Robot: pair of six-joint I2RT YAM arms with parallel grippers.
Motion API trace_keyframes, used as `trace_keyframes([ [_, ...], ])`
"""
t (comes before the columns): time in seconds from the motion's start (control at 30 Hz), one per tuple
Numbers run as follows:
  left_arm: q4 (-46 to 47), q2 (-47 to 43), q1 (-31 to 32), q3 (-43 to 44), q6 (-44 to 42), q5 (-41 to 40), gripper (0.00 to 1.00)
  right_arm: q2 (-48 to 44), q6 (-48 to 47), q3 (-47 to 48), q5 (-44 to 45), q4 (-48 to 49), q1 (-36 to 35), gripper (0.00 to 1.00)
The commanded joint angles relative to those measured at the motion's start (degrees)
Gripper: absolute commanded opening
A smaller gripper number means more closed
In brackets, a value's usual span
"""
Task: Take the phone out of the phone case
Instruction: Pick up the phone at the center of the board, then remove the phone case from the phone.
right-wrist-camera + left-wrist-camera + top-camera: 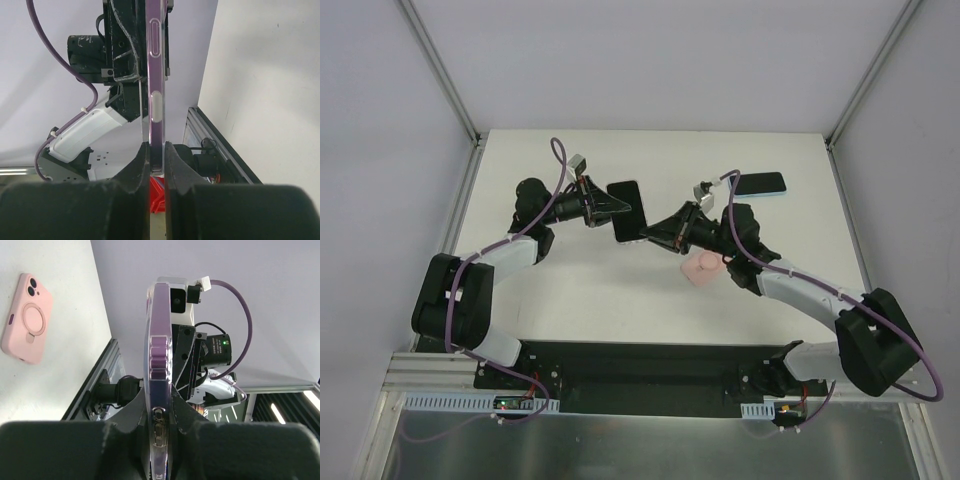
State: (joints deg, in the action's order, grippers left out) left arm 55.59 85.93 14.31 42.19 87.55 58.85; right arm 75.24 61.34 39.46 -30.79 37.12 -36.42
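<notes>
A purple phone in a clear case (628, 210) is held in the air over the middle of the table, between both grippers. My left gripper (610, 207) is shut on its left end. My right gripper (645, 235) is shut on its lower right end. In the left wrist view the phone (159, 360) stands edge-on, clamped between my left gripper's (161, 427) jaws. In the right wrist view the phone (156, 75) also stands edge-on, its end pinched in my right gripper (156, 161). The clear case still wraps the phone.
A pink phone lies on the table under the right arm; it also shows in the left wrist view (27, 310). Another dark-screened phone (761, 184) lies at the back right. White walls enclose the table.
</notes>
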Motion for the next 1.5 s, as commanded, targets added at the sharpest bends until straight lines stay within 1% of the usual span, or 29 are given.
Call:
trace_keyframes([
  [0.0, 7.69, 0.29, 1.16, 0.26, 2.45, -1.28, 0.00, -0.97, 0.27, 0.35, -0.07, 6.39, -0.75, 0.02],
  [0.03, 7.69, 0.20, 1.16, 0.52, 2.45, -1.37, 0.00, -1.41, 0.36, 0.00, 0.28, 6.03, -0.67, 0.08],
  [0.07, 7.60, 0.20, 1.08, 0.61, 2.28, -1.46, 0.00, -2.11, 0.27, -0.78, 0.64, 5.60, -0.58, 0.22],
  [0.1, 7.51, 0.20, 1.08, 0.69, 2.28, -1.46, 0.00, -2.64, 0.10, -1.31, 1.60, 4.20, -0.58, 0.28],
  [0.17, 7.16, -0.06, 1.08, 0.87, 1.93, -1.63, 0.00, -5.35, -1.13, -2.02, 3.00, 0.95, -0.67, 0.32],
  [0.2, 6.64, -0.15, 1.08, 0.96, 1.66, -1.55, 0.00, -6.50, -2.09, -2.02, 5.01, -4.72, -0.58, 0.32],
  [0.23, 5.94, -0.32, 1.08, 1.22, 0.79, -1.55, 0.00, -7.73, -4.97, -1.41, 6.34, -9.22, -0.66, 0.31],
  [0.27, 4.10, -0.93, 1.08, 1.31, 0.17, -1.72, 0.00, -10.44, -7.61, -0.10, 7.92, -14.66, -0.93, 0.27],
  [0.3, 3.04, -1.29, 1.08, 1.75, -0.53, -1.63, 0.00, -11.77, -10.42, 3.83, 13.07, -28.46, -1.54, 0.24],
  [0.33, 1.64, -1.64, 1.08, 1.92, -2.36, -1.81, 0.00, -12.92, -13.76, 6.91, 16.77, -35.82, -2.15, 0.23],
  [0.37, 0.32, -2.60, 1.08, 2.19, -3.43, -1.72, 0.00, -14.23, -19.97, 9.81, 21.25, -43.55, -4.16, 0.20],
  [0.4, -2.22, -3.13, 1.08, 2.45, -4.48, -1.89, 0.00, -14.33, -22.03, 12.37, 28.60, -54.68, -5.05, 0.18],
  [0.43, -3.46, -3.57, 1.08, 3.06, -6.32, -1.81, 0.00, -14.16, -23.88, 16.57, 30.42, -58.01, -5.58, 0.18],
  [0.5, -7.05, -4.89, 1.16, 3.85, -9.13, -1.81, 0.00, -13.28, -26.79, 18.89, 34.28, -63.55, -6.55, 0.18],
  [0.6, -11.63, -6.12, 1.16, 5.00, -13.70, -1.55, 0.00, -11.96, -29.60, 22.23, 38.15, -67.26, -8.22, 0.23],
  [0.63, -14.61, -6.39, 1.16, 5.18, -14.85, -1.37, 0.00, -11.79, -30.22, 22.67, 38.78, -67.36, -8.75, 0.25],
  [0.67, -15.77, -6.91, 1.16, 5.18, -15.82, -1.28, 0.00, -11.61, -30.66, 23.81, 39.31, -67.45, -9.45, 0.33],
  [0.77, -17.54, -7.70, 1.16, 4.65, -17.50, -1.02, 0.00, -9.51, -33.21, 27.49, 40.62, -68.23, -10.94, 0.41],
  [0.87, -18.06, -8.15, 1.25, 4.21, -18.02, -0.67, 0.00, -5.65, -35.67, 31.28, 42.91, -70.43, -13.31, 0.43],
  [1.03, -18.94, -8.76, 1.34, 3.86, -18.64, -0.31, 0.00, -0.72, -37.87, 37.43, 45.46, -71.14, -16.92, 0.43],
  [1.3, -19.82, -9.64, 1.60, 4.12, -18.91, 0.21, 0.00, 5.44, -38.23, 40.43, 48.53, -74.12, -19.21, 0.44],
  [1.47, -20.09, -10.52, 1.60, 4.39, -18.73, 0.48, 0.00, 8.69, -38.05, 42.09, 52.23, -78.68, -19.65, 0.44],
])
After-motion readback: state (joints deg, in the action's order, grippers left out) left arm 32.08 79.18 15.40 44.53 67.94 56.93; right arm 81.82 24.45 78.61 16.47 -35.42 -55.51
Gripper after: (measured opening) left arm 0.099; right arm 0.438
